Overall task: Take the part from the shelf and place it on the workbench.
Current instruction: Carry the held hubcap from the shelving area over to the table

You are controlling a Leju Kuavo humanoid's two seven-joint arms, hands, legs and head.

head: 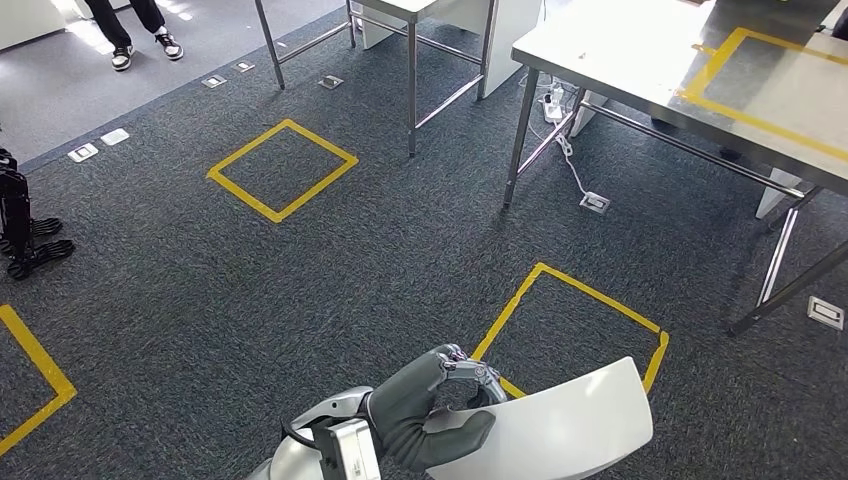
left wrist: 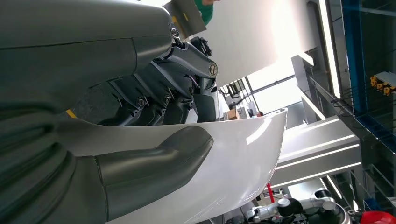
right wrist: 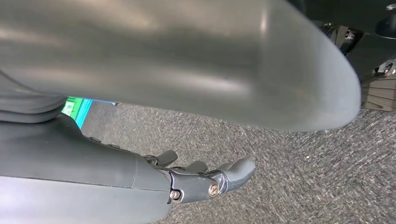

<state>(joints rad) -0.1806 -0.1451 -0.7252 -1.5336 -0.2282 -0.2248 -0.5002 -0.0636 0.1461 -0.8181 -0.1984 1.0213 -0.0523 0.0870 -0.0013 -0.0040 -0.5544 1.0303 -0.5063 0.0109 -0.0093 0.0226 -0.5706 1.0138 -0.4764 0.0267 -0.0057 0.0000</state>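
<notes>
The part [head: 560, 425] is a white curved panel, held low at the bottom of the head view above the carpet. My left hand [head: 440, 405] grips its near edge, thumb on top and fingers behind. In the left wrist view the thumb presses on the white part [left wrist: 224, 158] and the dark fingers [left wrist: 187, 93] curl over its far side. The steel workbench [head: 640, 50] stands at the upper right, with a yellow tape outline [head: 760, 120] on its top. My right hand [right wrist: 187, 179] hangs over the grey carpet with its fingers stretched out and nothing in it.
A yellow tape square [head: 575, 325] lies on the carpet in front of the workbench, another [head: 282, 168] further left. A second metal table [head: 415, 60] stands at the back. A person's legs [head: 135, 30] are at the top left. A cable and floor socket [head: 594, 201] lie under the bench.
</notes>
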